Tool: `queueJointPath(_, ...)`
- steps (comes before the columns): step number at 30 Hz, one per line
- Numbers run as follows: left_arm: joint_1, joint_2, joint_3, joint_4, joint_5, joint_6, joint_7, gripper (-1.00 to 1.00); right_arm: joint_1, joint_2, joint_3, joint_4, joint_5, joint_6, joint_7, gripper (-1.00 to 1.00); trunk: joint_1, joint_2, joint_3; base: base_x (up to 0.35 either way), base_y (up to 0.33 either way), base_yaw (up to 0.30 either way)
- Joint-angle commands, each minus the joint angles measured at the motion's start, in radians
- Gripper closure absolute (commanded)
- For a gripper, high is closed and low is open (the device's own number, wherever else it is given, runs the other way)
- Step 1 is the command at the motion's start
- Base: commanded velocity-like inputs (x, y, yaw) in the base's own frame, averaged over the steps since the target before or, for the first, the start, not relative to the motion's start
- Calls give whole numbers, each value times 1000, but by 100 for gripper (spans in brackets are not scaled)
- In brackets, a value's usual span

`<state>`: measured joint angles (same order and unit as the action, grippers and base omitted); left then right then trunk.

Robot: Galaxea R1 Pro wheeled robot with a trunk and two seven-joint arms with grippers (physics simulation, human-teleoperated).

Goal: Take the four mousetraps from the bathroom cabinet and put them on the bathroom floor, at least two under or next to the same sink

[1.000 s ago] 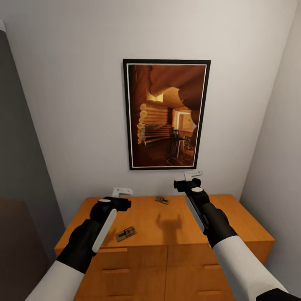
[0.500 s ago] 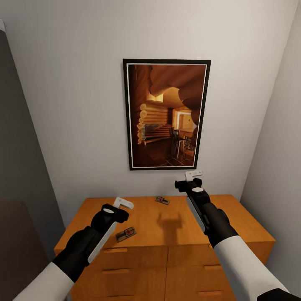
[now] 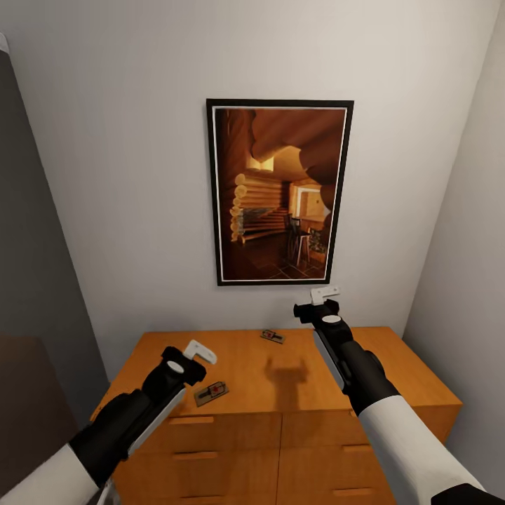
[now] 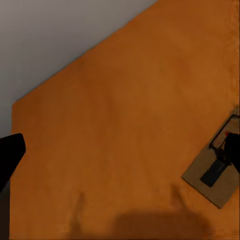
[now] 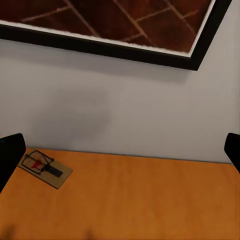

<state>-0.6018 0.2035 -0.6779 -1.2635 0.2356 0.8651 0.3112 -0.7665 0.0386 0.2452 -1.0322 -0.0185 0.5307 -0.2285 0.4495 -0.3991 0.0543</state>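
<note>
Lowered and drawn back toward the cabinet's (image 3: 393, 372) front edge, the left end effector (image 3: 199, 351), spread wide and empty, hangs just beside the nearer mousetrap (image 3: 211, 393), and could nudge the light board off if it descends off-centre.

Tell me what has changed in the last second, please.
The left end effector has come down and back toward the front mousetrap on the cabinet, open, holding nothing. The right end effector, the back mousetrap and the framed picture stayed as they were.
</note>
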Motion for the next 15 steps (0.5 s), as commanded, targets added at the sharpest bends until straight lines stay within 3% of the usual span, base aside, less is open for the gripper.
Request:
queueJointPath(1, -1, 0, -18, -1, 9, 3, 9, -100, 0, 0, 3, 0, -2, 5, -6, -100, 0, -1, 0, 0, 0, 0)
queueJointPath(7, -1, -17, -120, -3, 9, 6, 4, -100, 0, 0, 3, 2, -2, 5, -6, -100, 0, -1, 0, 0, 0, 0)
queueJointPath(15, -1, -89, -190, 2, 5, 10, 5, -100, 0, 0, 3, 3, -2, 5, -6, -100, 0, -1, 0, 0, 0, 0)
